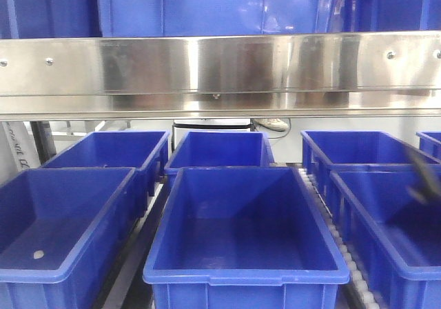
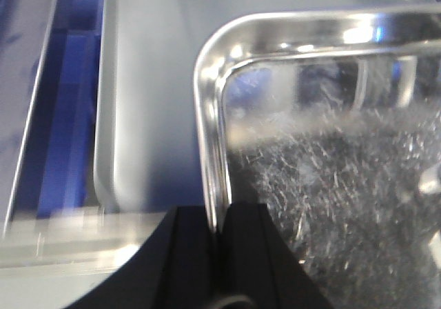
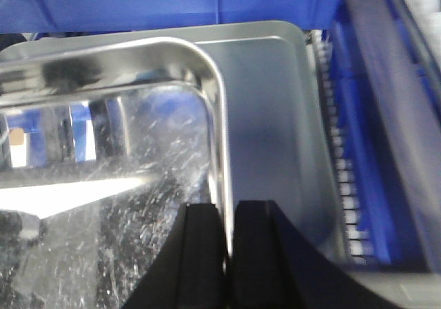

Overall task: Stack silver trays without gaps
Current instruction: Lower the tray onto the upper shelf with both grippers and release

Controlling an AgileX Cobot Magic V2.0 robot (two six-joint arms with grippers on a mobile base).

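The silver trays sat right at my claws, one above the other. My left claw [image 2: 218, 219] was clenched on the rolled rim of the upper tray [image 2: 331, 185], with one black finger [image 2: 189, 261] outside the rim and the other inside it. From my fingertips that short rim ran straight away to a rounded corner. The tray's scuffed, mirror-bright bottom spread out to the right of this claw.

My right claw [image 3: 227, 216] was clamped the same way on the opposite short rim, with the shiny bottom spreading to its left.

Beyond and outward of each held corner showed the lower tray [image 2: 151, 116], which looked duller and blurred. Its rounded far corners lay past those of the upper tray, so the upper one sat drawn back toward my claws rather than squared over it. I could not tell whether the two touched.

Just right of my right claw, past the lower tray's edge, ran a strip of white rollers [image 3: 339, 157]. Farther off, the front view showed rows of deep blue bins [image 1: 244, 226]. Above them stretched the long steel shelf rail [image 1: 220, 67] with its screws.
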